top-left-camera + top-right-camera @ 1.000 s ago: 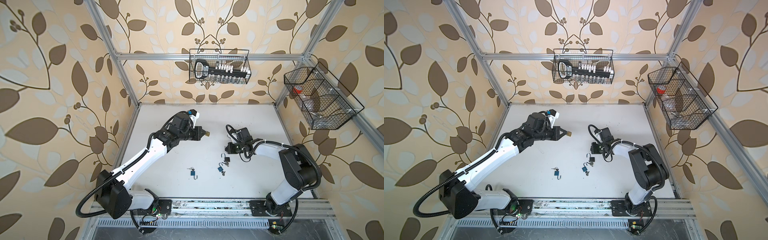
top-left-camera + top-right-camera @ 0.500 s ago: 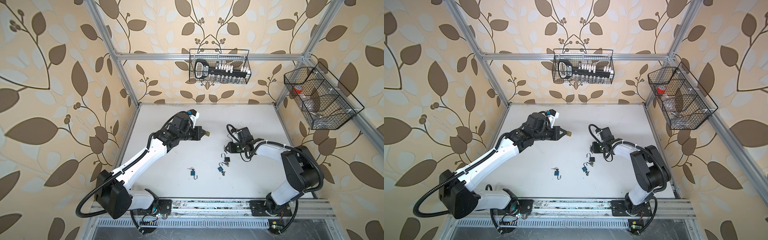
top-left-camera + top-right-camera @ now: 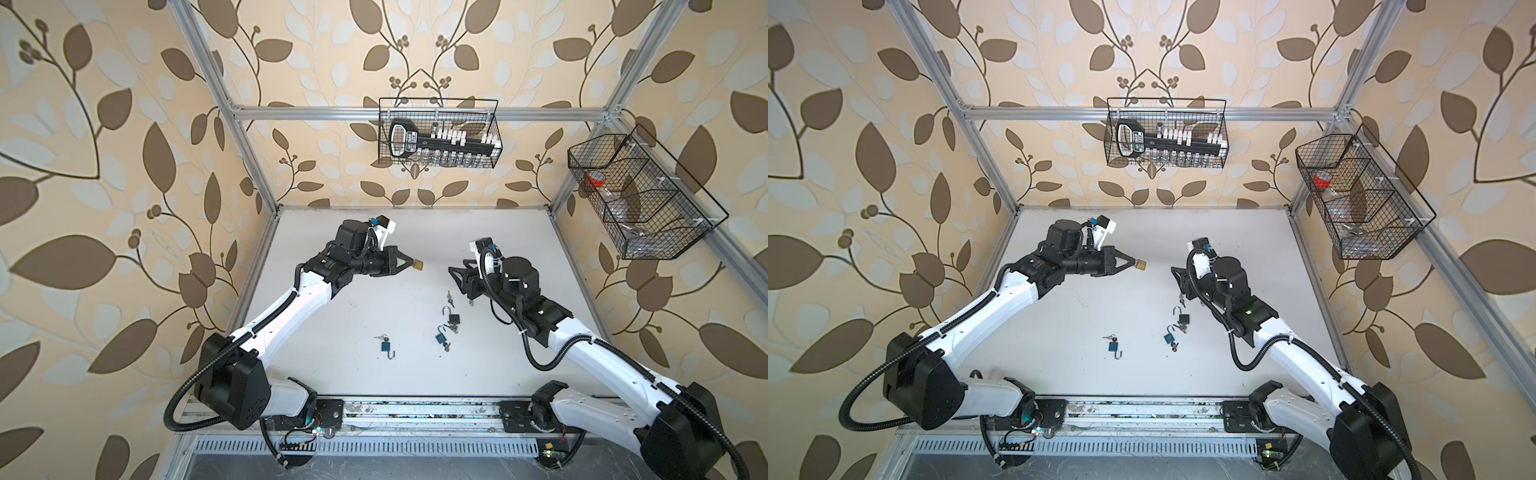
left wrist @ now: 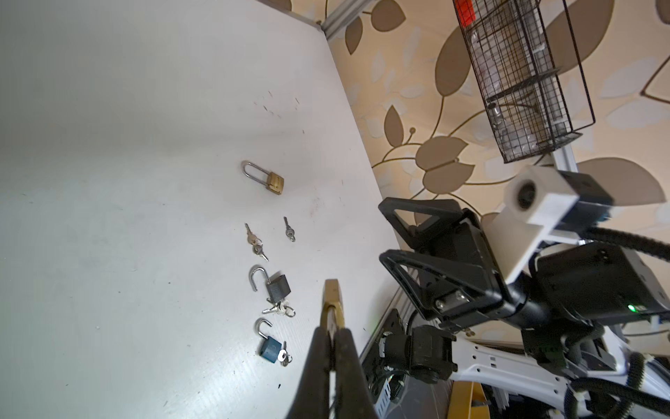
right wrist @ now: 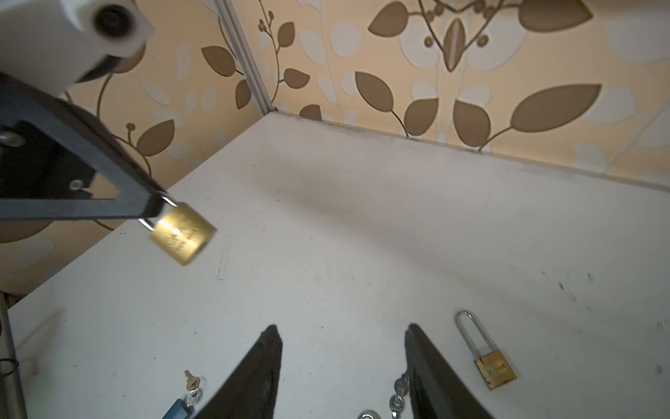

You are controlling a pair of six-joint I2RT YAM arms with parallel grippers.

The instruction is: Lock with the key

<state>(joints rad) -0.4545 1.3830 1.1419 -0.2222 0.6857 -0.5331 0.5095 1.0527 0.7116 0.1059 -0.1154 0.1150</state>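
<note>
The left claw (image 3: 409, 262) is clamped on the shackle of a brass lock (image 3: 418, 265). It holds the lock clear of the bench (image 3: 332, 232), just left of centre in both top views, with the body sticking out past the fingertips. The right claw (image 3: 455, 276) faces it from right of centre, jaws apart with nothing between them.

Loose keys (image 3: 449, 296) lie on the bench just below the right claw in the frame. Below them is a grey lock (image 3: 454, 318) with its shackle swung open and keys touching its base. Next comes a blue lock (image 3: 440, 338), also open, with keys at its base. Well to the lower left lies a 2nd blue lock (image 3: 386, 345), shackle open, with keys just beside it. A long lock (image 4: 266, 177) shows only in the wrist views. It lies flat near the right claw, and its shackle looks seated.

The back basket (image 3: 436, 100) hangs at upper centre. It holds a black key-shaped rack (image 3: 440, 142) carrying white blocks, with a row of small items under it too small to tell. The side basket (image 3: 681, 170) at upper right is divided. A red-capped item (image 3: 596, 180) sits near its far end, in which compartment I cannot tell, and the rest holds clear things I cannot make out.
</note>
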